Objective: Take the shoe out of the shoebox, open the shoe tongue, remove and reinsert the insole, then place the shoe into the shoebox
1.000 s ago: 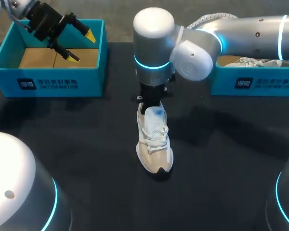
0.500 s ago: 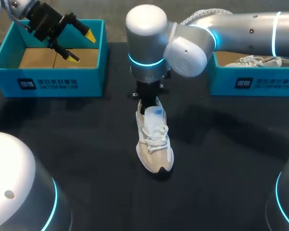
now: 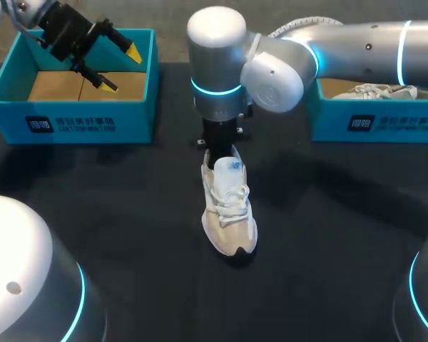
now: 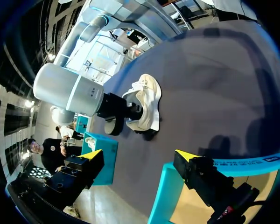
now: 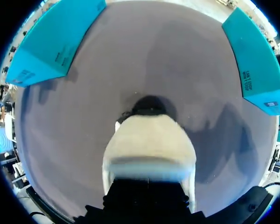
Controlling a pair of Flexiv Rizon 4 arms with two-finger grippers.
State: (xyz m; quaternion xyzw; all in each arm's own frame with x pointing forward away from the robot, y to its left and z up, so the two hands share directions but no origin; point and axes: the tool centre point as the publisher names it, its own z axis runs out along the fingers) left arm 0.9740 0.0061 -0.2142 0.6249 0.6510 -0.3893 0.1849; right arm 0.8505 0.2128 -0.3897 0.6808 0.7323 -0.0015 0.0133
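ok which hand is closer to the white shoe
Right. The right hand is at the heel of the shoe; the left hand hangs over the left shoebox, well away.

Even overhead light, soft shadows on dark table (image 3: 128, 235) beside shoe (image 3: 229, 206), sheen on right arm (image 3: 357, 46)

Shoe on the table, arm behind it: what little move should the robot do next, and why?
Probably keep working the shut right gripper inside the shoe's opening, while the left one hangs open over the left shoebox. The shoe is out on the table, and the right gripper sits at its heel, so the free one can stay where it is.
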